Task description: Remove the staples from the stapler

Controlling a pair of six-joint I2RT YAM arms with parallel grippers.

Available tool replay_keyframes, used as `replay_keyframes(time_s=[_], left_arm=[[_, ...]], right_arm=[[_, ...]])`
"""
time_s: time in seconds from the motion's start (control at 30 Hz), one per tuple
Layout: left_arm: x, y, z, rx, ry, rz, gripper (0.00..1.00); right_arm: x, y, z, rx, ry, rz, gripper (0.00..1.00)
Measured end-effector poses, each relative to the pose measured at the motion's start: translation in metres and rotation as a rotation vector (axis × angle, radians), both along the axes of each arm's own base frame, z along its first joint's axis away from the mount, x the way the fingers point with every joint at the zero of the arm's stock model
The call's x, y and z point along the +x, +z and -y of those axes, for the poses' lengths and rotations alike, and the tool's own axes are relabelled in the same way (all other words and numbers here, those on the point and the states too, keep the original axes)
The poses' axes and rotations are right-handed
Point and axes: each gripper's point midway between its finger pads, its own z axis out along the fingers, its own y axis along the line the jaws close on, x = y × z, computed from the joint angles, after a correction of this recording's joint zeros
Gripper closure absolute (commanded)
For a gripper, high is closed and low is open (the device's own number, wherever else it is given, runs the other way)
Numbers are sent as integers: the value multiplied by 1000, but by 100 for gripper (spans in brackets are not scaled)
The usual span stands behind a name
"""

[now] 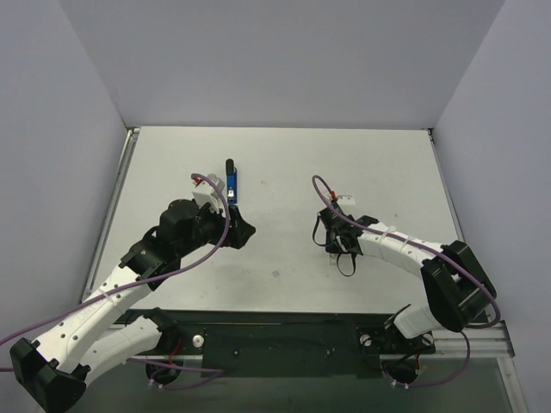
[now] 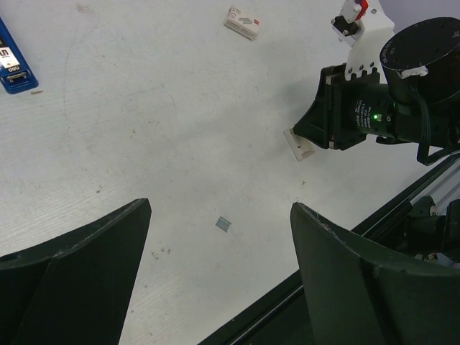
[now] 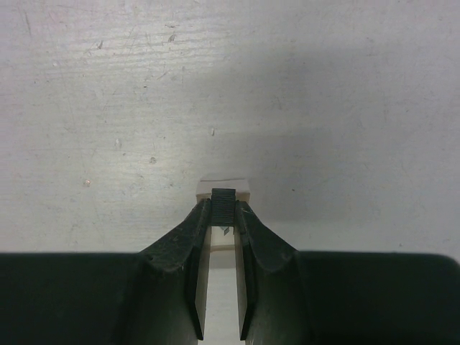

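Now the right pincer [image 3: 224,210] pinches the staples [image 3: 224,200] at a small pale box [image 3: 224,184]; the left pincer [image 2: 221,208] hangs spread.

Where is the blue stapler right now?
The stapler lies on the table left of centre in the top view, just beyond the open left gripper, well apart from the right gripper, which pinches the staples.

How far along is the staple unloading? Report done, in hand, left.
Done: the stapler lies on the table, free of both grippers; a silver-grey staple bit lies loose. In hand: the right gripper is shut on a ribbed staple strip. Left: setting that strip down. The left gripper is open, empty. Whether the stapler is emptied is unclear.
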Motion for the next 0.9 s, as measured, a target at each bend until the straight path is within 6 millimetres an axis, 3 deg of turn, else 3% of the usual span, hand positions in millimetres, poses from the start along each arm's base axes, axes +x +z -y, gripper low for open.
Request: replay_keyframes(time_s=[0.63, 0.9], left_arm=[[0, 1, 1, -8, -4, 1, 10], [1, -2, 0, -6, -2, -4, 10]], right_arm=[[-3, 4, 1, 15, -13, 11, 94], [-3, 4, 1, 16, -15, 9, 81]])
